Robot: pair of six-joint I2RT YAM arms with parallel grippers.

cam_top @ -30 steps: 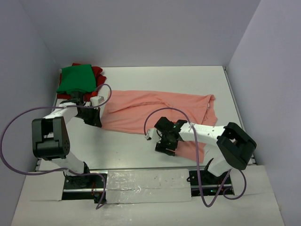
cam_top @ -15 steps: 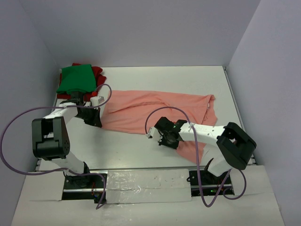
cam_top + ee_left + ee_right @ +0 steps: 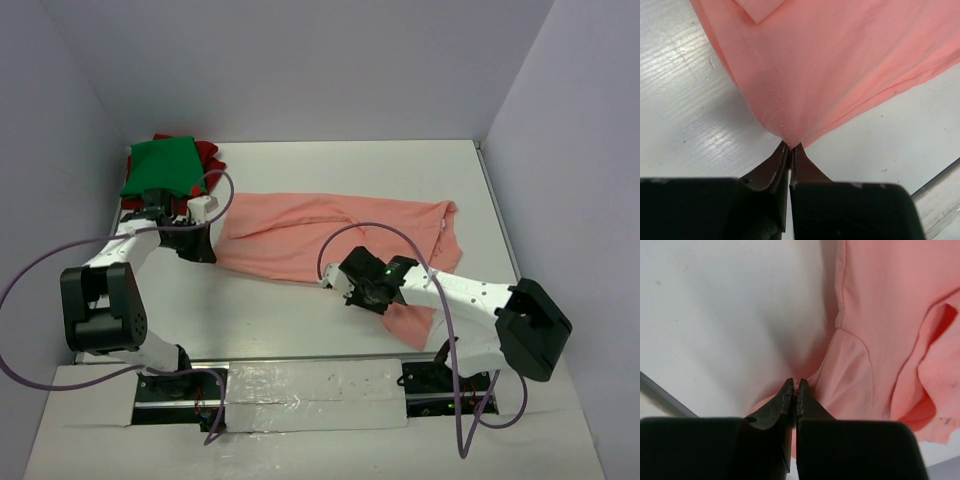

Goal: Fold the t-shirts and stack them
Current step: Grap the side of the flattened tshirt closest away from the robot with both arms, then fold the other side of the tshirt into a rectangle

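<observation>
Three tees in play. The plain salmon-pink short-sleeved t-shirt [image 3: 330,235] lies stretched sideways across the middle of the white table [image 3: 400,170]. The bright green folded t-shirt [image 3: 160,165] sits on the dark red t-shirt [image 3: 207,155] in the far left corner, so that looks like the stack.

The left gripper [image 3: 790,147] has its fingers pressed together on a stitched corner at the pink shirt's left end, same pinch as a second ago.

What's new is the right gripper [image 3: 795,385]. A second ago its jaws were spread above the shirt's near edge. Now they've snapped closed at that edge and the arm has slid a bit to the right. It looks like a small fold of pink cloth is caught between the tips, but the wrist view is tight, so I can't say how much it's got.

So I'd guess both ends are now held and the pink one is ready to lift or fold over.
</observation>
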